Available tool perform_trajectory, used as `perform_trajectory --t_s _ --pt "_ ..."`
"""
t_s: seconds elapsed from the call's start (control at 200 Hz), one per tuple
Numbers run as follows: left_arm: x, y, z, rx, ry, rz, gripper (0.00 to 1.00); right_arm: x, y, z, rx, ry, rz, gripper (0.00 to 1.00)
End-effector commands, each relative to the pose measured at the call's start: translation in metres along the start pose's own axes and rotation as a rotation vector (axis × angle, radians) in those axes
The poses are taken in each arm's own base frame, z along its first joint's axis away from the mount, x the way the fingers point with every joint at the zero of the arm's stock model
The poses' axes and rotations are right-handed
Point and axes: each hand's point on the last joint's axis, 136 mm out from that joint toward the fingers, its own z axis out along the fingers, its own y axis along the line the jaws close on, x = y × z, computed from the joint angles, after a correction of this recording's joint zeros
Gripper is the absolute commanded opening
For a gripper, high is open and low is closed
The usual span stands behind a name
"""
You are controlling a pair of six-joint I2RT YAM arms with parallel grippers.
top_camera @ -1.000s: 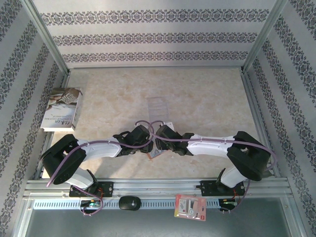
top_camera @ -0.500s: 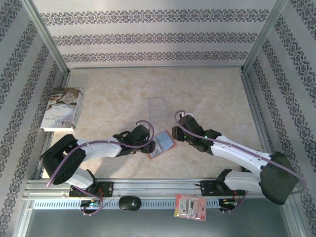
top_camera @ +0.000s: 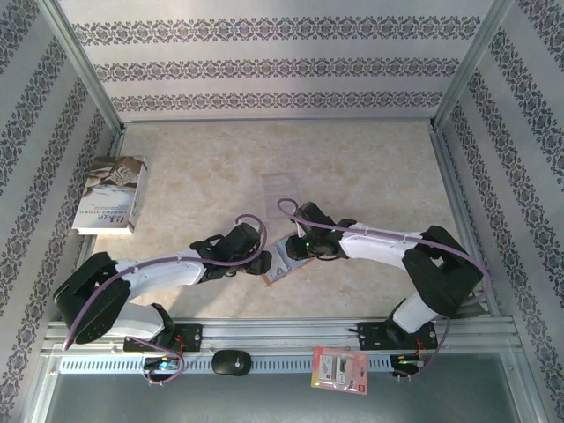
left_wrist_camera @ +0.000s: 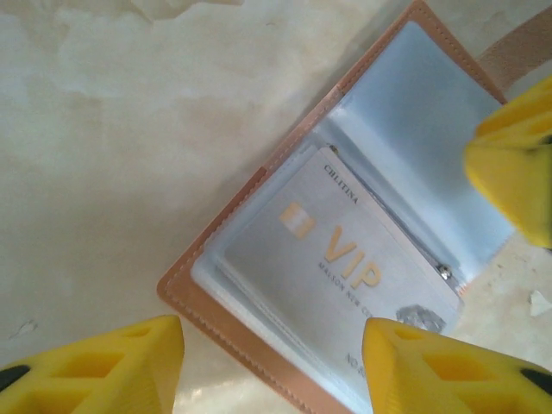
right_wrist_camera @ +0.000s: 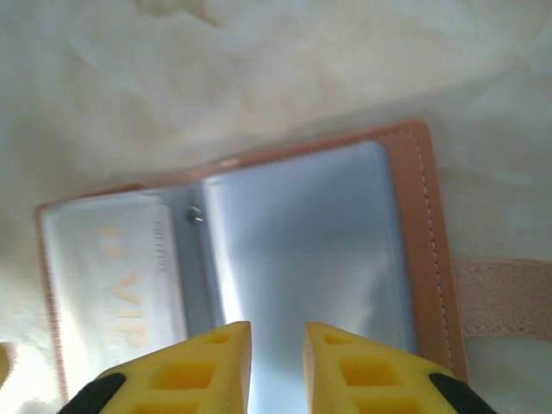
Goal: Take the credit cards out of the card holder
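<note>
The card holder point(top_camera: 278, 264) is lying open on the pale marbled table point(top_camera: 379, 167), near its front edge, between the two wrists. In the left wrist view its orange-brown leather rim is framing grey-blue clear pockets. A pale credit card point(left_wrist_camera: 336, 259) printed "VIP" in gold is sitting in the near pocket, with the edges of more cards showing under it.

The left gripper point(left_wrist_camera: 272, 336) is hovering low over the holder's near corner with its yellow fingers point(left_wrist_camera: 95, 366) standing wide apart. One finger is hanging over bare table off the leather, the other over the end of the credit card. It is gripping nothing; whether either finger is touching the card I cannot tell.

The right gripper point(right_wrist_camera: 276, 341) is hanging over the other leaf of the holder. Its yellow fingers point(right_wrist_camera: 362, 366) are standing almost together, leaving only a narrow slit, and the grey-blue pocket is showing through that slit. Nothing is visibly pinched there; whether the tips are pressing on the plastic I cannot tell. A leather strap point(right_wrist_camera: 504, 293) is sticking out from the holder's edge beside that leaf.

A clear plastic sleeve point(top_camera: 282, 188) is lying just beyond the grippers, a book point(top_camera: 110, 194) is resting at the table's left edge, and a red-and-white packet point(top_camera: 339, 370) is sitting on the front rail.
</note>
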Motion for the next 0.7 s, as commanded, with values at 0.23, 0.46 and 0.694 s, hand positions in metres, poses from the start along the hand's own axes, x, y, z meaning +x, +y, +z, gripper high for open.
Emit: perform_trajectory --t_s 0.23,0.46,0.694 --pt "0.057 0.038 -0.011 -0.121 0.201 -0.009 0.37 0.039 -0.030 0.005 0.149 0.022 0.073 0.19" --pt "0.050 0.034 0.014 -0.094 0.187 -0.050 0.41 0.052 -0.028 -0.008 0.174 -0.017 0.069 0.20" --pt "0.012 0.010 0.034 -0.021 0.125 -0.033 0.48 0.032 -0.021 -0.048 0.127 -0.202 0.047 0.27"
